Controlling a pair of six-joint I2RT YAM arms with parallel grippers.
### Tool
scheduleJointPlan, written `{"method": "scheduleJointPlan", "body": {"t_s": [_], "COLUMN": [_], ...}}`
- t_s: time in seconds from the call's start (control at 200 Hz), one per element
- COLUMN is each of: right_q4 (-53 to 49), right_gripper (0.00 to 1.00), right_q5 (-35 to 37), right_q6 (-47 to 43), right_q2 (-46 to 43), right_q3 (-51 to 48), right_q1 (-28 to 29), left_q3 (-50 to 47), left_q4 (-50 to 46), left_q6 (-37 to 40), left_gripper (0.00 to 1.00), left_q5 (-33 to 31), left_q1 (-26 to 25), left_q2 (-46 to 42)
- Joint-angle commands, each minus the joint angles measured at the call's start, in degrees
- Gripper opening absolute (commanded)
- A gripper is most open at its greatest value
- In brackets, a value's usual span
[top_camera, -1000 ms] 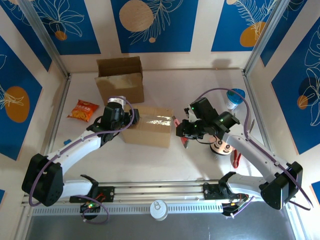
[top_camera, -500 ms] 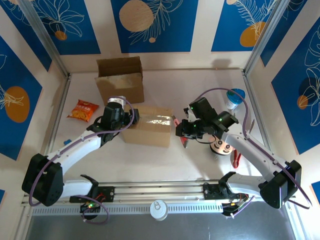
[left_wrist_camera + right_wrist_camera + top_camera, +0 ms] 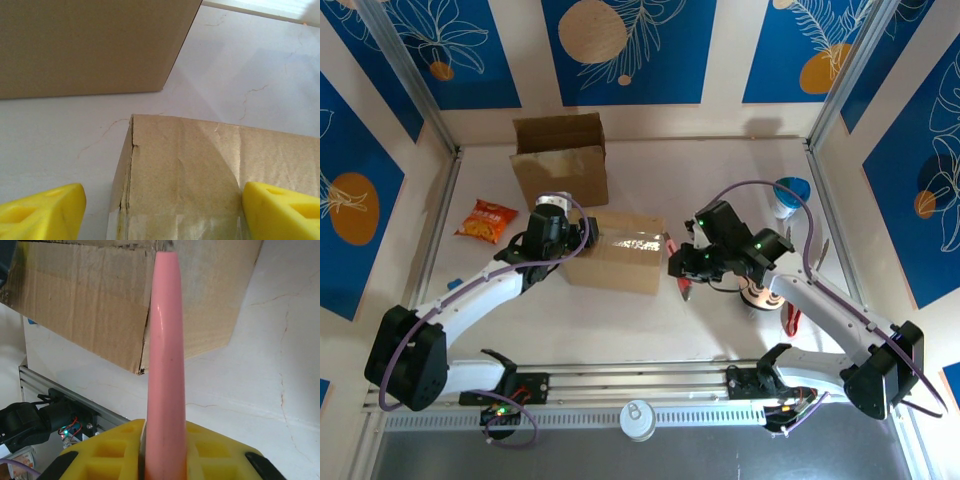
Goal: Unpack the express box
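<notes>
Just off the right end of the express box (image 3: 617, 252), the right gripper (image 3: 682, 270) pinches a slim pink tool (image 3: 165, 365). The tool's long axis runs roughly alongside that end face, though whether its tip touches the cardboard cannot be told. The box lies long axis left to right, with glossy tape along its top. At the box's left end the left gripper (image 3: 160, 205) is spread, a finger on either side of the corner, probably to brace it. Behind the box stands an open carton (image 3: 560, 158).

Bright even light, soft shadows, white glare on the taped box (image 3: 617, 258) (wrist close-ups slightly soft)
</notes>
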Motion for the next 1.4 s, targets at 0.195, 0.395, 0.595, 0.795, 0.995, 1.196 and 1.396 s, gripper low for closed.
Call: {"method": "scheduleJointPlan", "body": {"t_s": [0.195,0.395,0.595,0.795,0.995,1.196,1.396], "right_q4": [-3.99,-4.19,-4.29,-3.87,-3.36,-8.21,-13.42], "right_gripper": [0.00,0.00,0.00,0.00,0.00,0.00,0.00], "right_q5": [-1.76,-0.95,-0.44,-0.15,0.23,4.88,10.03], "right_q6": [4.00,6.43,8.43,10.06,11.73,11.31,11.03], "right_q2": [-0.86,-2.30,-3.80,-4.97,-6.35,-8.04,-8.46], "right_q3": [-2.66,-4.24,-5.22,-6.19,-6.63,-4.86,-3.16], "right_q1": [5.05,7.42,9.21,10.94,12.60,12.03,11.26], "left_q3": [-3.17,-3.21,-3.21,-3.22,-3.21,-1.25,11.72], "left_q4": [-9.36,-9.47,-9.34,-9.23,-9.07,-10.72,-21.04], "left_q6": [1.05,1.01,0.94,1.01,0.91,1.42,7.50], "left_gripper": [0.81,0.82,0.82,0.82,0.82,0.83,0.93], "left_q5": [-2.46,-2.77,-2.77,-2.84,-2.60,-0.91,-1.46], "left_q1": [-0.40,-0.40,-0.40,-0.40,-0.40,-0.40,-0.40], "left_q2": [3.76,3.95,4.02,4.22,4.54,2.89,-0.52]}}
